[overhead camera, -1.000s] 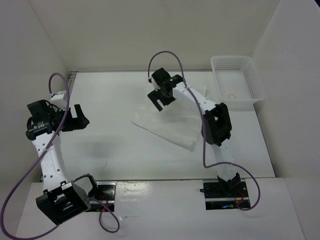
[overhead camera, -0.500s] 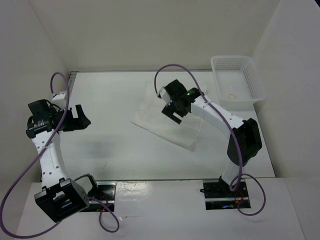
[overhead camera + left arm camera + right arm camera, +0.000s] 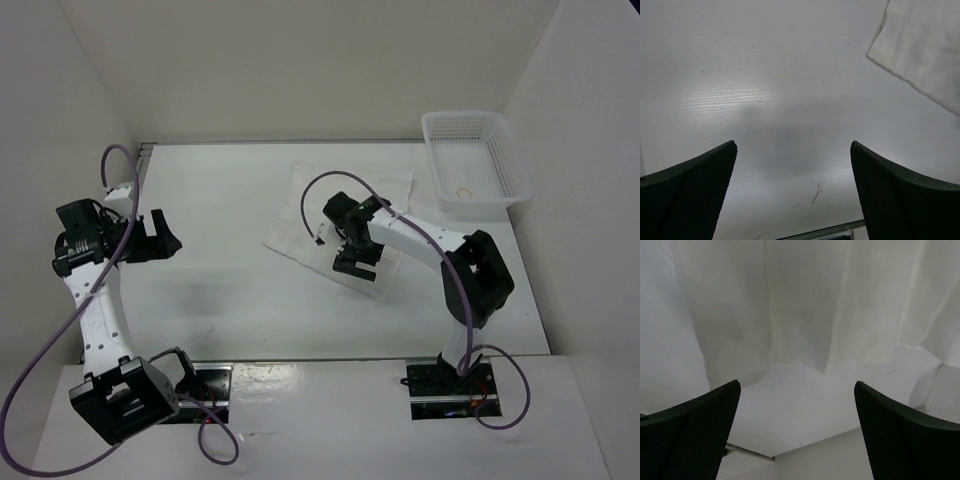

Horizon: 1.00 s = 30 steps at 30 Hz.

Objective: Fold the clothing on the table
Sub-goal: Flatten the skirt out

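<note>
Right gripper is held wide open and empty, low over the near hem of the clothing | left gripper is held open, well apart | clothing is spread mid-right on table | step judged: pre-grasp for a fold | next: hem must be pinched cleanly, then carried across.

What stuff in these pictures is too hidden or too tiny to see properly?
- Top view: the right gripper covers part of the clothing, so the fabric under it is hidden.
- Top view: a small round thing in the basket is too small to name.
- Left wrist view: the picture's edge cuts off most of the clothing; only one corner shows.
</note>
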Available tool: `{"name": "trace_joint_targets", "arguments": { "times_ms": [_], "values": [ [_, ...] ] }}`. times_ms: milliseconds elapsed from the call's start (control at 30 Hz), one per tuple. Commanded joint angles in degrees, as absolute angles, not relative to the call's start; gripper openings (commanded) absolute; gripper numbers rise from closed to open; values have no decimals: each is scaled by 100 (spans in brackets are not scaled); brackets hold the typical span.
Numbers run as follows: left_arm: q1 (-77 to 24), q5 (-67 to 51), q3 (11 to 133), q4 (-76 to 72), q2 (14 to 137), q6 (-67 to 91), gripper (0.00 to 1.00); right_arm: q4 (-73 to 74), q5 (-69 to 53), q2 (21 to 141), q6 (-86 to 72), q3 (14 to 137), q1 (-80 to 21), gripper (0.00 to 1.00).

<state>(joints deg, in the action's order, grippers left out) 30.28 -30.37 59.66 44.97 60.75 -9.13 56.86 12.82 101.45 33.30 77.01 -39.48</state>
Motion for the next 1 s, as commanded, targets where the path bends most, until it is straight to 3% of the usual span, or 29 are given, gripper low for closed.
{"name": "trace_joint_targets", "arguments": {
  "times_ms": [0, 267, 567, 967],
  "values": [
    [3023, -3182, 6012, 4456, 5862, -1081, 100, 5836, 1230, 10239, 3560, 7532, -4078, 98],
    [3023, -3129, 6012, 4456, 5678, -1028, 100, 5607, 1063, 10730, 3718, 7216, -4078, 100],
    [3023, -3023, 6012, 4404, 5572, -976, 100, 5878, 45, 11416, 3718, 7628, -4438, 100],
    [3023, -2918, 6012, 4403, 5353, -923, 100, 7338, -2747, 12655, 3841, 10095, -5088, 100]
  ]
}}
